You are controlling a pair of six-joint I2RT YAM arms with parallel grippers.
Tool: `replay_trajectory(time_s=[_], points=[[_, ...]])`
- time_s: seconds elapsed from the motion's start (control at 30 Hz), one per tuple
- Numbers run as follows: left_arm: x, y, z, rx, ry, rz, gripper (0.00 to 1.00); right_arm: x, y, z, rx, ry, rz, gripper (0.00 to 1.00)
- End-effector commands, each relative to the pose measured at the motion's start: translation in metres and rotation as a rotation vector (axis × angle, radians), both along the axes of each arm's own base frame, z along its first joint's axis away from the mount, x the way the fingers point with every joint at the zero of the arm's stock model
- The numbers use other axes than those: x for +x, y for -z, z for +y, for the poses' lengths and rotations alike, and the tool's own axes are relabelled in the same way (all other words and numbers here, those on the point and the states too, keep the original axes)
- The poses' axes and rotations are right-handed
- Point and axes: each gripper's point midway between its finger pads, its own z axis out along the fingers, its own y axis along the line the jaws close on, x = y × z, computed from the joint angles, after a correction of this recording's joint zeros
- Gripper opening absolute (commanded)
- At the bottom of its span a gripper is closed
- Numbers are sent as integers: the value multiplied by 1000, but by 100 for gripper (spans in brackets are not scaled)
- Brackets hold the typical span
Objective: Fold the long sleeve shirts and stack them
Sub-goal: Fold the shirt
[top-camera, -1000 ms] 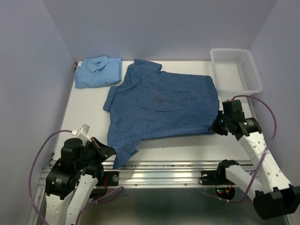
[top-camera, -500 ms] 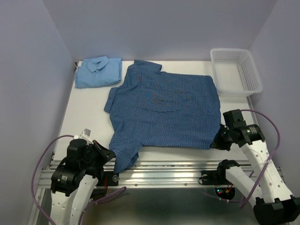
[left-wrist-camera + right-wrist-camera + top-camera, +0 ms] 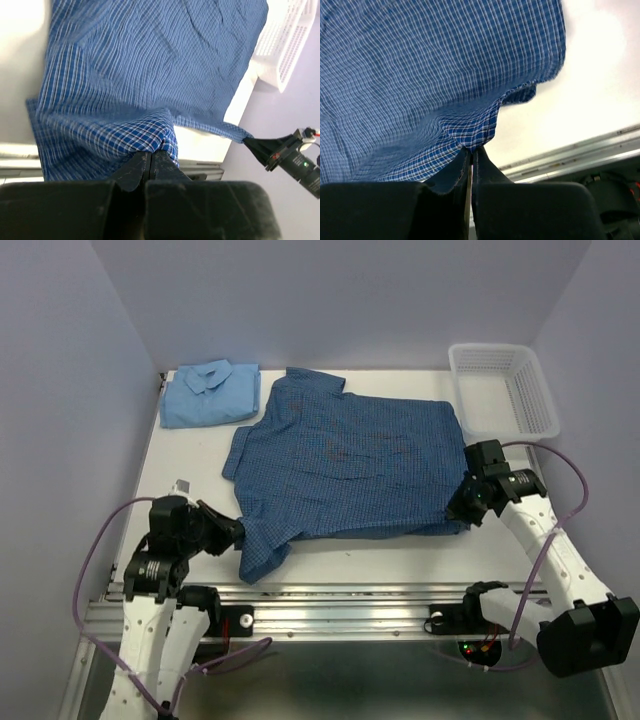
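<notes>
The dark blue checked shirt (image 3: pixel 350 465) lies spread across the middle of the table, collar at the left. My left gripper (image 3: pixel 233 531) is shut on its near left edge by the sleeve; the left wrist view shows the checked cloth (image 3: pixel 125 90) pinched at the fingertips (image 3: pixel 151 152). My right gripper (image 3: pixel 458 510) is shut on the shirt's near right corner; the right wrist view shows the cloth (image 3: pixel 435 75) bunched at the tips (image 3: pixel 471 148). The light sky blue shirt (image 3: pixel 210 393) lies folded at the back left.
A white mesh basket (image 3: pixel 503 390) stands at the back right, also in the left wrist view (image 3: pixel 287 40). The table's metal front rail (image 3: pixel 340 598) runs along the near edge. Purple walls close in both sides.
Both grippers have moved away from the front edge, carrying the shirt's near hem back. The near edge of the shirt now lies farther from the rail.
</notes>
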Motion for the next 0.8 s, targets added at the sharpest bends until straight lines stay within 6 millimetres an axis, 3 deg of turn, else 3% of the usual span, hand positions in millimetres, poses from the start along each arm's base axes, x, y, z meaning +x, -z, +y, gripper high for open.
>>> replay_trajectory(time_s=[0.0,0.1,0.23,0.3,0.37,0.4,0.5,0.53,0.57,0.6,0.63,0.67,0.7,0.77], points=[[60,-29,2,26,-18,-121,0,44,-14,-13,-84,28,-113,1],[92,-49,7,59,-49,-213,0,63,-15,-17,-126,31,-134,1],[131,-58,3,79,-48,-278,0,94,-16,-20,-158,39,-198,1],[155,-58,-3,87,-43,-287,0,103,-11,-24,-189,54,-196,1],[172,-45,-21,113,15,-256,0,113,-10,-25,-203,55,-204,1],[184,-52,-23,135,10,-269,0,116,-10,-25,-205,59,-211,1],[212,-42,-37,175,64,-220,0,128,-8,-27,-218,77,-229,1],[222,-26,-38,198,73,-173,0,134,-10,-27,-221,87,-244,1],[230,-26,-38,211,70,-172,0,138,-11,-27,-219,96,-256,1],[243,-38,-37,228,55,-198,0,143,-10,-27,-215,111,-263,1],[251,-40,-37,240,52,-197,0,148,-7,-26,-212,120,-258,1],[258,-29,-37,256,57,-159,0,156,-10,-23,-195,127,-285,1],[268,-42,-37,271,60,-189,0,162,-12,-20,-180,133,-302,1],[283,-42,-34,310,46,-189,0,174,-10,-17,-167,136,-323,1]])
